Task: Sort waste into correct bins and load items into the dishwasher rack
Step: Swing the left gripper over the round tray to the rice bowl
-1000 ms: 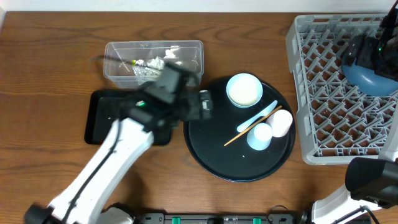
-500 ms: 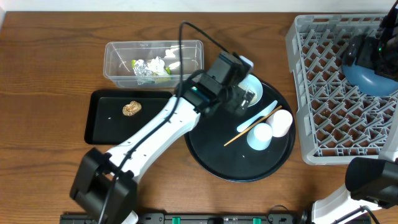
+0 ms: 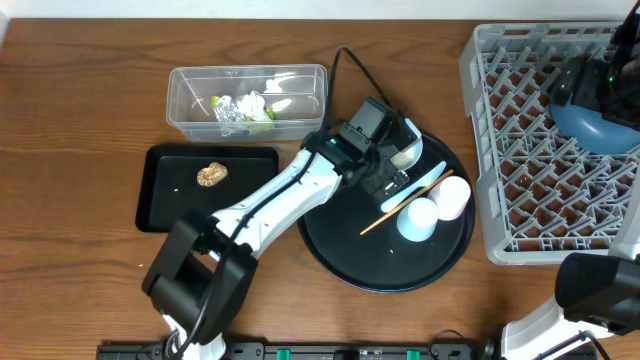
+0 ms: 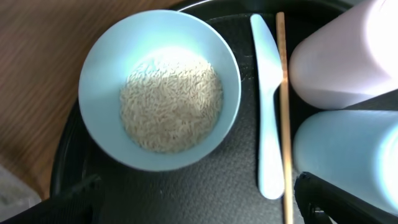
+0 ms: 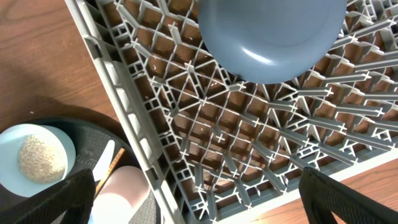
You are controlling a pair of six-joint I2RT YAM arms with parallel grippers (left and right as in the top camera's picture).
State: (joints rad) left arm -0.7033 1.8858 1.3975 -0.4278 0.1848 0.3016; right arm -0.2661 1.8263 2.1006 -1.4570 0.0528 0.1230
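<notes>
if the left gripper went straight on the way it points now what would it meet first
Most likely the pale blue bowl holding rice: it sits ahead of the open left gripper. The light blue spoon lies just beside it on the round black tray. Depth is hard to judge.

The left pincer swung from over the shallow black tray across to the round tray, ending above the rice bowl. That uncovered the brown lump in the black tray.
</notes>
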